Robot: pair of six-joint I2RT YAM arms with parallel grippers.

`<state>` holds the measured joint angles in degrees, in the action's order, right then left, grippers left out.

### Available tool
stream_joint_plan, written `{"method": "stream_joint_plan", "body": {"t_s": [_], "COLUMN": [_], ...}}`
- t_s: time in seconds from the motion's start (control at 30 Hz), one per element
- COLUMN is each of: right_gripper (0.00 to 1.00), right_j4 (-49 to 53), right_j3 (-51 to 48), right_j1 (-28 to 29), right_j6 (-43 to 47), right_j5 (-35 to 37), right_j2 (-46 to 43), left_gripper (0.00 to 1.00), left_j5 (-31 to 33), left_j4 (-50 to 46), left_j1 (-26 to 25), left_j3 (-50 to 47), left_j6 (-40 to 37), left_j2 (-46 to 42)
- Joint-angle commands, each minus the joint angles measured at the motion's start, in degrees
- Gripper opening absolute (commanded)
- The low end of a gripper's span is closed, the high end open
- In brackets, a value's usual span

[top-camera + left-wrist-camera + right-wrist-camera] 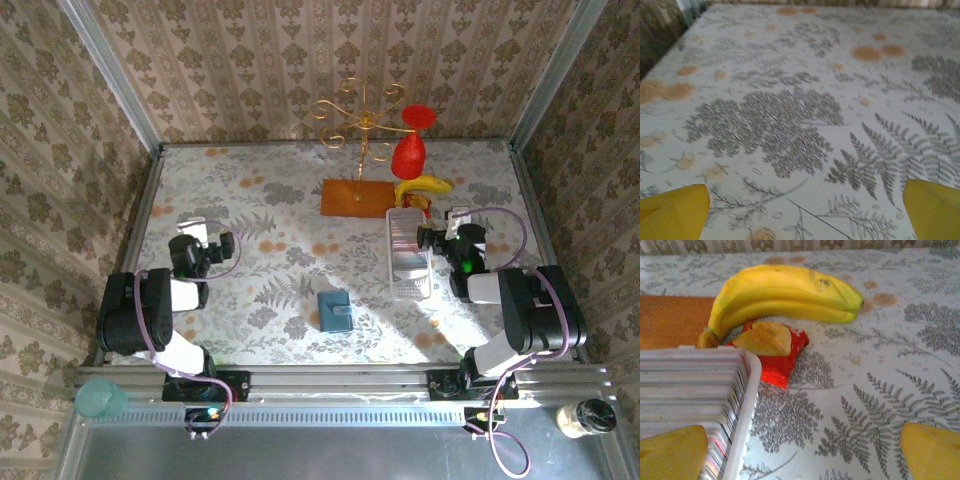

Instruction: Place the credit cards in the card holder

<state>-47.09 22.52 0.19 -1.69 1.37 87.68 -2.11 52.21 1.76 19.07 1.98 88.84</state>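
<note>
- Counter (250,200): walls at the left, back and right edges; a broad bare stretch across left and centre.
- White tray (408,255), right of centre, holds what look like the credit cards (408,262).
- Card holder (334,311): lower centre, lying alone.
- Left claw (802,210) and right claw (801,450): both spread wide, empty.
- Red packet (777,360) by the tray: print too blurred to read.
</note>
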Motion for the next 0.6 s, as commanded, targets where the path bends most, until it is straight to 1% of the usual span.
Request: {"method": "stream_joint_plan", "body": {"t_s": [0.0,0.03,0.1,0.43,0.57], "right_gripper": [1.00,1.00,1.00,1.00,1.00], "right_j4": [-1.40,-0.95,-1.06,0.14,-1.17], "right_j3": [1.06,1.04,1.03,1.94,0.97], "right_j1": [-0.27,-0.19,-0.19,-0.19,-0.06], "right_j6": [-0.33,-0.33,-0.33,-0.32,0.29], "right_j5": [-0.84,-0.77,-0.75,-1.07,-1.41], "right_j2": [-0.05,-0.24,-0.21,0.36,-0.23], "left_gripper": [1.00,1.00,1.00,1.00,1.00], "left_j5": [4.45,5.40,6.63,6.59,6.59], "left_j4": [2.01,0.46,1.85,1.24,1.23], "left_j1": [-1.85,-2.30,-2.85,-3.08,-3.06], "left_j3": [2.52,2.90,2.63,2.90,2.90], "left_j6": [-3.73,-3.74,-4.35,-4.42,-4.51], "left_j2": [0.21,-0.10,0.21,0.21,0.20]}}
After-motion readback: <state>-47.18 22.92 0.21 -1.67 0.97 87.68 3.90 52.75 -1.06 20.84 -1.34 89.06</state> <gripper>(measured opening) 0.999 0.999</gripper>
